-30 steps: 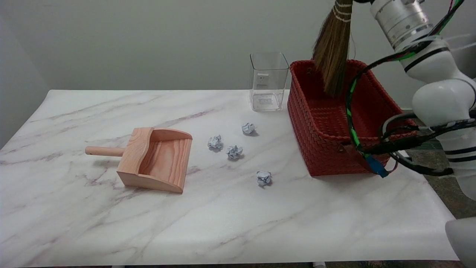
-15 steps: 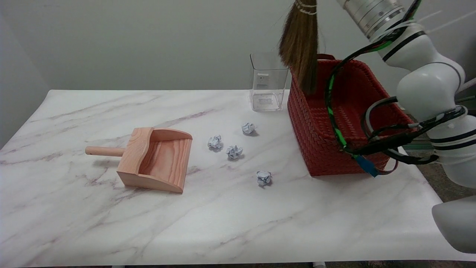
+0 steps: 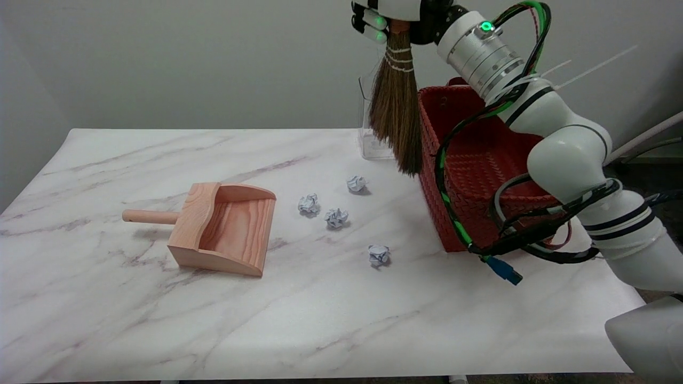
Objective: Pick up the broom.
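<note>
Gripping broom (image 3: 396, 114) aloft, right hand (image 3: 392, 16) closed round its top.
Bristles hung below; best kept vertical, clear of basket (image 3: 483, 176) beneath-right.

1. A plain pale grey-green wall (image 3: 187, 58) fills the whole background, bare and evenly lit.
2. The surface (image 3: 320, 320) is a white marble-look top with faint brownish-purple veins running diagonally across it.
3. Its far edge meets the wall; its near edge runs along the bottom of the view.
4. At the far left, a darker grey strip (image 3: 21, 144) lies beside the top.
5. At the right edge, a dim, dark floor area (image 3: 648, 178) shows beyond the top.
6. Light is soft and diffuse, with only faint shadows.
</note>
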Motion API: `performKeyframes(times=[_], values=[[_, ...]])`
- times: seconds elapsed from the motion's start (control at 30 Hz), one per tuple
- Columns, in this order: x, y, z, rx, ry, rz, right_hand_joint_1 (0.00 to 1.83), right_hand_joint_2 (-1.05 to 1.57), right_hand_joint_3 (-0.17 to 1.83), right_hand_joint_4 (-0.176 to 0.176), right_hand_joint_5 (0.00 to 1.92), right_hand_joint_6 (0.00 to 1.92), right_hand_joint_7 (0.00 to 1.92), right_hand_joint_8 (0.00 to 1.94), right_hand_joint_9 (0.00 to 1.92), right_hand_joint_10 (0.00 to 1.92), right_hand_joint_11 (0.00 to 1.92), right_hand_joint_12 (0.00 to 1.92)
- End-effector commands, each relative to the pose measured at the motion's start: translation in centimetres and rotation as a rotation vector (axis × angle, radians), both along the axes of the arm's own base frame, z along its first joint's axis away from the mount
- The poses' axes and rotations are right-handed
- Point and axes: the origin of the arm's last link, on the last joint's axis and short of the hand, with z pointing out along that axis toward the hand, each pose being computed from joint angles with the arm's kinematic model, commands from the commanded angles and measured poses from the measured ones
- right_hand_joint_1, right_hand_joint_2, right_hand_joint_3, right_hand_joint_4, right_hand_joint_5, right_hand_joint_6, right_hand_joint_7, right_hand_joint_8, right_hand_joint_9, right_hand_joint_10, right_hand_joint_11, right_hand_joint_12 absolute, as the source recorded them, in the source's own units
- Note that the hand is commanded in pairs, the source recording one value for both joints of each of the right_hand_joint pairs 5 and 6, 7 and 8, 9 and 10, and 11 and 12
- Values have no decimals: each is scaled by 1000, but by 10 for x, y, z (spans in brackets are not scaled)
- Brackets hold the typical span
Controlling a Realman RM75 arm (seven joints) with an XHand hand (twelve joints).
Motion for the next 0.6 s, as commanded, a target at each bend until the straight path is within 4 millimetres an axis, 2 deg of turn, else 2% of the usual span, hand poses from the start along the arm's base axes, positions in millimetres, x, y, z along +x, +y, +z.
performKeyframes(times=[0.03,0.37,0.6], values=[[-29,-2,-13,-17,65,-58,1189,1571,372,0,1920,1920,1920,1920,1920,1920,1847,1847],[-51,-9,-22,3,81,-111,1185,1571,361,0,1920,1920,1920,1920,1920,1920,1848,1848],[-69,-25,-36,28,101,-141,1184,1571,359,0,1920,1920,1920,1920,1920,1920,1848,1848]])
